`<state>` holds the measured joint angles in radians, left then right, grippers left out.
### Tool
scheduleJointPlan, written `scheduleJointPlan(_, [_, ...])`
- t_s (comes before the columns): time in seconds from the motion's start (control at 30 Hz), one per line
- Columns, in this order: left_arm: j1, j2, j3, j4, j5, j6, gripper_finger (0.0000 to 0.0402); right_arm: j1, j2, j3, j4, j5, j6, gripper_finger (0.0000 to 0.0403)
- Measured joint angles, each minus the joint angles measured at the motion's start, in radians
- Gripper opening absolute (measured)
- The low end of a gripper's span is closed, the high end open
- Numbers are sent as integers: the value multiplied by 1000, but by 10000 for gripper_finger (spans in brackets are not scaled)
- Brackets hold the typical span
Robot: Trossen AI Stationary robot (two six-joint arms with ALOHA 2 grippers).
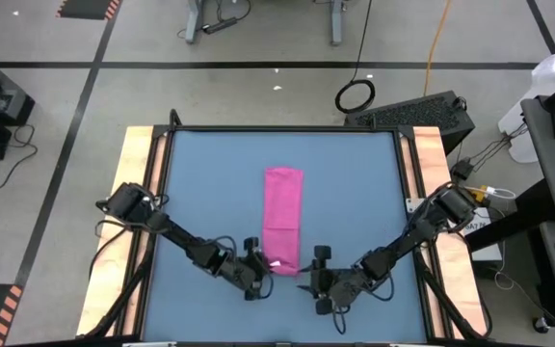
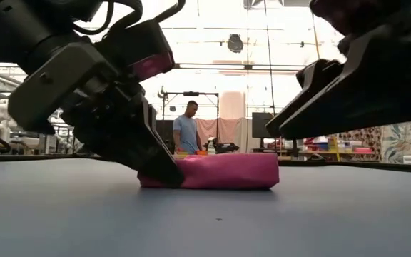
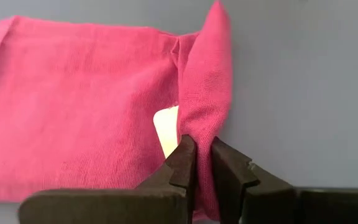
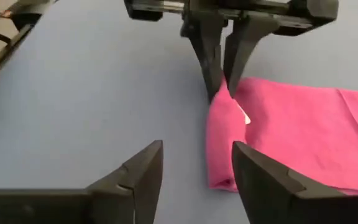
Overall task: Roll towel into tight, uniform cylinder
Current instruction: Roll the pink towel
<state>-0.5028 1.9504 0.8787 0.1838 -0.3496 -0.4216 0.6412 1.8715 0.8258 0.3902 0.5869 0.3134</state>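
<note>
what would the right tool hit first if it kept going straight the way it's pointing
Probably the near end of the towel, which lies just ahead of the open right tool. The left tool, shut on that end's corner, sits right behind it. Depth is hard to judge.

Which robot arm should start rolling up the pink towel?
Probably the left. The left gripper already pinches the near corner of the towel by its white tag. The right gripper is open just short of it, holding nothing.
</note>
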Motion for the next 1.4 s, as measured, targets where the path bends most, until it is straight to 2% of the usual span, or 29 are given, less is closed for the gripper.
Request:
scheduleJointPlan(0.23, [27,-10,-1,-13,76,-72,42,1,61,1,136,-12,-108,181])
scheduleJointPlan(0.67, [51,-12,0,-21,144,-149,42,-39,93,0,122,-5,-95,180])
scheduleJointPlan(1.03, [52,-12,0,-21,152,-175,42,-70,92,1,69,-18,-26,180])
scheduleJointPlan(1.23, [52,-12,0,-21,152,-168,42,-106,101,2,34,-82,55,180])
scheduleJointPlan(1.4, [50,-12,0,-18,132,-170,48,-122,108,3,30,-99,108,145])
